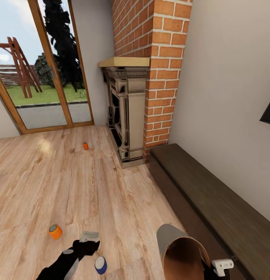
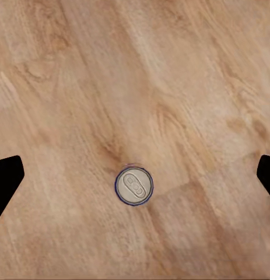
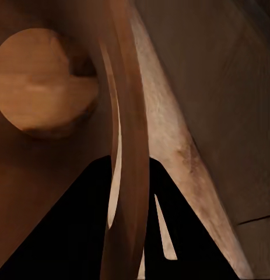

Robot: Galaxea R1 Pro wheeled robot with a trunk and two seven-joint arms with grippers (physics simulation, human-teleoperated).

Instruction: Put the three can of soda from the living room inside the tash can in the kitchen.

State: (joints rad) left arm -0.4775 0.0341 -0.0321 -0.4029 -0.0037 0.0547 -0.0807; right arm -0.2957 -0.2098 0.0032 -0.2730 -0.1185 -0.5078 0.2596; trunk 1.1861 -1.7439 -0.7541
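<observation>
Above the blue can (image 2: 134, 185) the left gripper (image 1: 89, 235) spreads wide; right gripper (image 3: 132, 233) pinches the bin's rim (image 3: 128, 146) beside the cabinet (image 1: 213, 202).

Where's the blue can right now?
The blue can stands upright on the wood floor, low in the head view, just right of the left claw.

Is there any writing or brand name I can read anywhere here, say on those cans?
None can be read.
Blue can: plain blue side, no text visible.
Two orange cans: no text visible.
Bin: plain.
</observation>
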